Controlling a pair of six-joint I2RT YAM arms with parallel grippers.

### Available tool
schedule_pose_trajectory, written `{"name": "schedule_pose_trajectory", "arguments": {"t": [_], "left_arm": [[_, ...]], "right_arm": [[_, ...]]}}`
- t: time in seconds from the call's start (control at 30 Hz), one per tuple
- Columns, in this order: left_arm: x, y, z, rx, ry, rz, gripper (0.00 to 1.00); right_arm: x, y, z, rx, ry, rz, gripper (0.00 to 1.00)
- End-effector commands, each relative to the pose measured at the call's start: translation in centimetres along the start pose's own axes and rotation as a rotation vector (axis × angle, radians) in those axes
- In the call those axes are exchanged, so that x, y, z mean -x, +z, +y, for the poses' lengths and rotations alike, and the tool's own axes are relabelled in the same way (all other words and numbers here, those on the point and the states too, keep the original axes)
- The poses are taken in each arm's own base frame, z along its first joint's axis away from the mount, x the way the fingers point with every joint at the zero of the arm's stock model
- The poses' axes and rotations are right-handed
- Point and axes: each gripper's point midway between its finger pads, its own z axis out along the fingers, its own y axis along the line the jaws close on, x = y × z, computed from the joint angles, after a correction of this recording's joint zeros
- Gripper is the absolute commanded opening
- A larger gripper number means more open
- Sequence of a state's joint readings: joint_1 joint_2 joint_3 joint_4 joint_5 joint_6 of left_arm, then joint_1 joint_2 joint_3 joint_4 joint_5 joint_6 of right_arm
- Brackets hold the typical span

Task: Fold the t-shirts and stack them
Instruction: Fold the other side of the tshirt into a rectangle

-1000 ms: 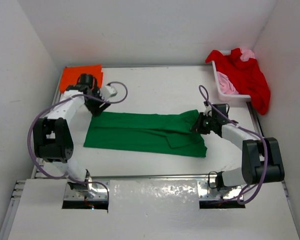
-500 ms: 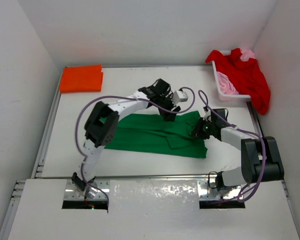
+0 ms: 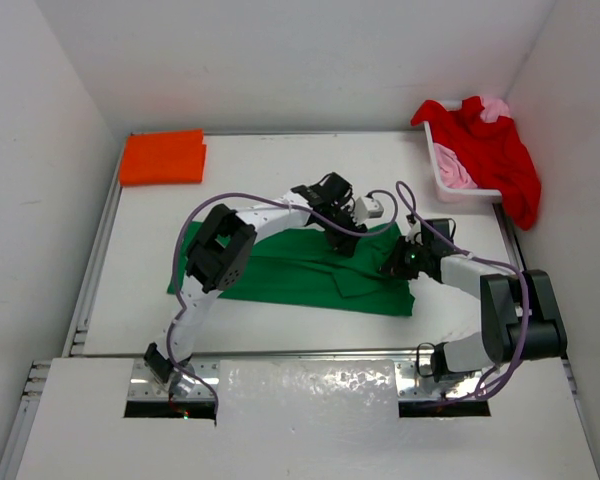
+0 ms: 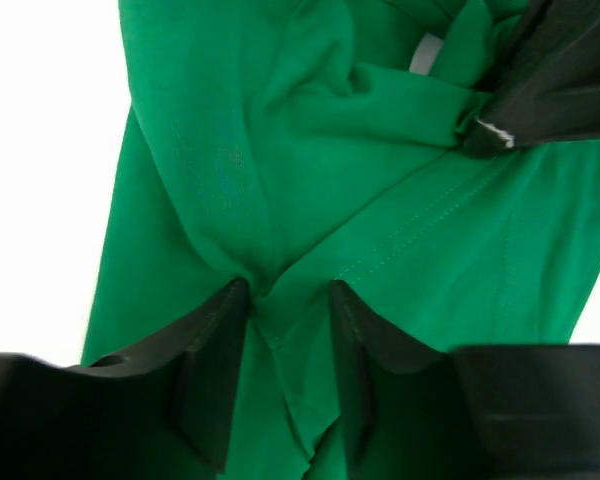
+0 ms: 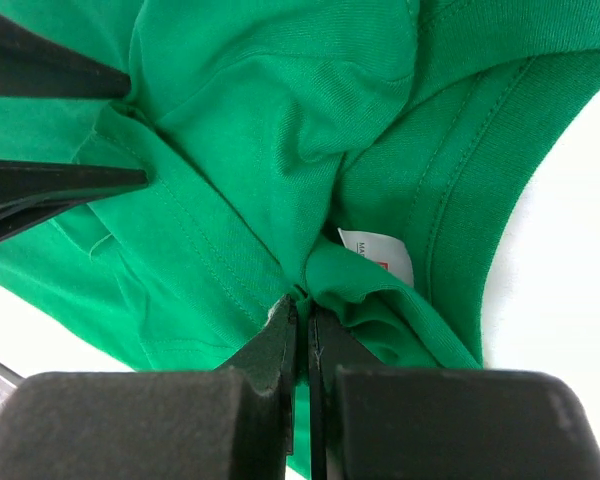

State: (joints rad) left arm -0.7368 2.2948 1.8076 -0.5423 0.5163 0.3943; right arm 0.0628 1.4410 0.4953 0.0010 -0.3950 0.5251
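Left pincer (image 4: 288, 289): the arm reaches across to the collar end of the green shirt (image 3: 280, 268). The fingers (image 4: 215, 345) are part-way apart with their tips down on the cloth, and a raised green ridge runs up between them. From the wrist view I cannot tell whether they pinch that ridge or only straddle it.

Right pincer (image 5: 302, 306): clamped tight on a fold of the green shirt. The white neck label (image 5: 378, 255) lies just beyond the tips, to their right. The left pincer's black fingers show close ahead and to the left, on the same bunch of cloth.

The green shirt lies folded lengthwise into a long strip on the table (image 3: 280, 180). Most of its length stretches away to the left of both pincers. It is flat except where they meet it.

Orange shirt (image 3: 162, 157): folded, well beyond and left of the left pincer, at the table's far left corner.

Basket (image 3: 435, 155): well beyond and right of the right pincer, at the far right corner. The red shirt (image 3: 495, 150) is draped over it and hangs past its right rim. The pink shirt (image 3: 458, 175) is inside, under the red.
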Motion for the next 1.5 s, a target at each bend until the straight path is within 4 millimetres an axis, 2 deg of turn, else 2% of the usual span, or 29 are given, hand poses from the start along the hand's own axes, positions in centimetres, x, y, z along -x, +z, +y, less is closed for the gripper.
{"name": "schedule_pose_trajectory", "arguments": {"t": [0.0, 0.03, 0.17, 0.2, 0.3, 0.4, 0.47, 0.5, 0.73, 0.83, 0.97, 1.13, 1.27, 1.33, 1.47], "left_arm": [[2.7, -1.5, -1.9, -0.04, 0.052, -0.072, 0.35], [2.6, -1.5, -2.0, -0.045, 0.053, -0.067, 0.32], [2.5, -1.7, -1.7, -0.022, 0.066, -0.056, 0.0], [2.5, -1.9, -1.7, -0.021, 0.067, -0.055, 0.0], [3.4, -2.8, -1.6, 0.002, 0.079, -0.07, 0.0], [4.4, -3.7, -1.3, 0.037, 0.103, -0.089, 0.05], [4.5, -4.0, -1.0, 0.054, 0.112, -0.091, 0.18], [4.5, -3.9, -1.0, 0.052, 0.113, -0.09, 0.21], [2.3, -2.5, -1.2, 0.013, 0.072, -0.028, 0.25], [1.7, -2.3, -0.4, 0.048, 0.071, 0.003, 0.32], [1.7, -2.3, -0.6, 0.035, 0.072, 0.008, 0.31], [2.6, -2.4, -1.6, -0.019, 0.082, -0.032, 0.21], [2.2, -1.8, -1.3, -0.012, 0.07, -0.025, 0.21], [1.9, -1.4, -1.2, -0.013, 0.058, -0.016, 0.27], [1.7, -1.0, -0.5, 0.02, 0.059, -0.01, 0.28]], "right_arm": [[0.8, 0.3, 0.5, 0.022, -0.023, -0.021, 0.0], [0.8, 0.2, 0.5, 0.021, -0.024, -0.023, 0.0], [1.0, 0.2, 0.5, 0.017, -0.027, -0.028, 0.0], [1.2, 0.1, 0.5, 0.013, -0.029, -0.032, 0.0], [1.8, -0.2, 0.6, 0.006, -0.048, -0.047, 0.0], [3.2, -0.7, 1.2, 0.012, -0.083, -0.085, 0.0], [3.4, -0.9, 1.3, 0.01, -0.09, -0.086, 0.0], [3.4, -1.0, 1.4, 0.009, -0.089, -0.079, 0.0], [3.1, -1.1, 1.2, 0.001, -0.09, -0.075, 0.0], [3.1, -1.2, 1.2, -0.003, -0.096, -0.074, 0.0], [3.4, -1.1, 1.2, -0.003, -0.097, -0.078, 0.0], [3.3, -1.1, 1.2, -0.003, -0.094, -0.074, 0.0], [3.2, -1.0, 1.1, -0.004, -0.093, -0.072, 0.0], [3.2, -1.0, 1.1, -0.005, -0.091, -0.072, 0.0], [3.3, -1.0, 1.2, 0.0, -0.09, -0.078, 0.0]]}}
